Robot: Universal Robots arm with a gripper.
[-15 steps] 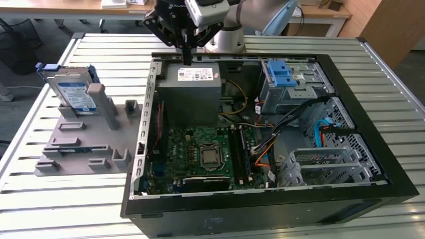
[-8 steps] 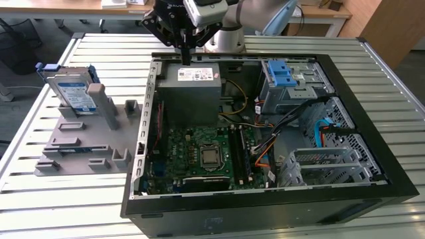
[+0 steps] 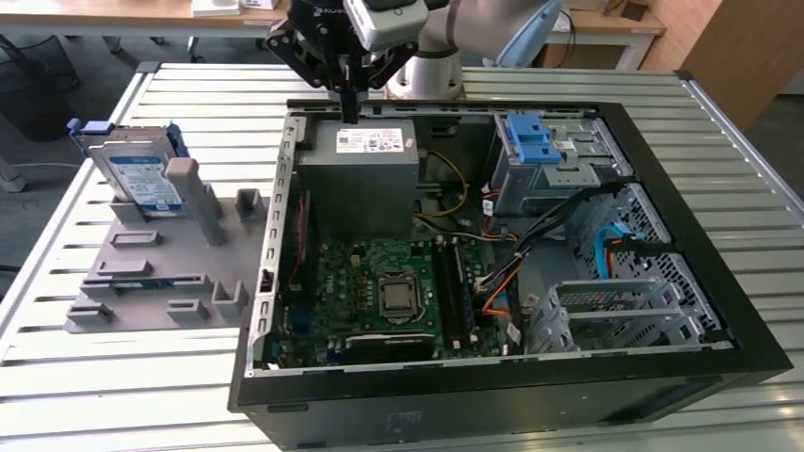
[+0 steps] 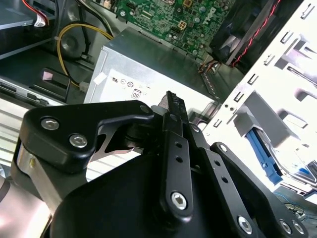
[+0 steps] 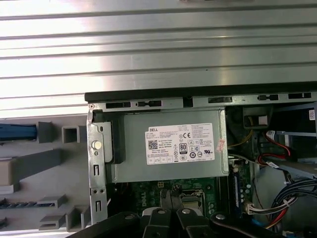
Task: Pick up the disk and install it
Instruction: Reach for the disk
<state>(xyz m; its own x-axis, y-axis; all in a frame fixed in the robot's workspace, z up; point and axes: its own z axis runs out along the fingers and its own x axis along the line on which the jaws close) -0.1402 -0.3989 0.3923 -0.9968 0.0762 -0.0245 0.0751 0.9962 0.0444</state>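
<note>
The disk (image 3: 136,174), a silver drive with a blue-and-white label in a blue bracket, leans upright in a grey holder (image 3: 157,268) on the exterior view's left, outside the computer case. My gripper (image 3: 348,108) hangs over the case's back wall, above the grey power-supply box (image 3: 364,165), well to the right of the disk. Its fingers are shut together with nothing between them. They also meet in the second wrist view as the gripper (image 4: 171,99) and in the first wrist view as the gripper (image 5: 171,193). The disk's blue bracket (image 4: 262,156) shows behind a grey holder post.
The open black computer case (image 3: 703,226) lies on the slatted metal table (image 3: 75,395). Inside are the motherboard (image 3: 390,292), a metal drive bay with a blue latch (image 3: 534,141), bundled cables (image 3: 553,235) and an empty metal cage (image 3: 616,311). The holder has several upright posts.
</note>
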